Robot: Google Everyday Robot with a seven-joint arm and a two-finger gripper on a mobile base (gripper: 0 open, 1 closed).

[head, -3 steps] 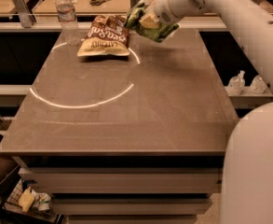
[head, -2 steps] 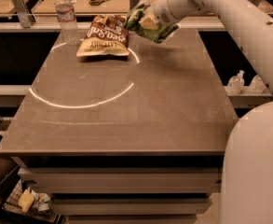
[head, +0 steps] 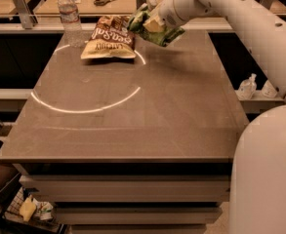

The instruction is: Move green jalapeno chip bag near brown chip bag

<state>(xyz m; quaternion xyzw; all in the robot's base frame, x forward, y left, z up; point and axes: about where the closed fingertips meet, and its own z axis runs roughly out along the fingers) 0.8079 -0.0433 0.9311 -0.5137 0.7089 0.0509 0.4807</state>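
Observation:
The brown chip bag [head: 108, 38], dark brown on top with white lettering and a tan bottom band, lies at the far middle of the table. The green jalapeno chip bag [head: 154, 28] hangs in the air just to its right, its left edge close to the brown bag's right side. My gripper [head: 150, 17] is opening on the green bag from above, at the end of the white arm that reaches in from the right. The green bag's underside is a little above the tabletop.
A clear plastic water bottle [head: 70, 17] stands left of the brown bag near the table's far left. The grey table [head: 142, 111] has a bright ring of light on it. Scissors [head: 106, 1] lie on the counter behind. My white base [head: 267, 174] fills the lower right.

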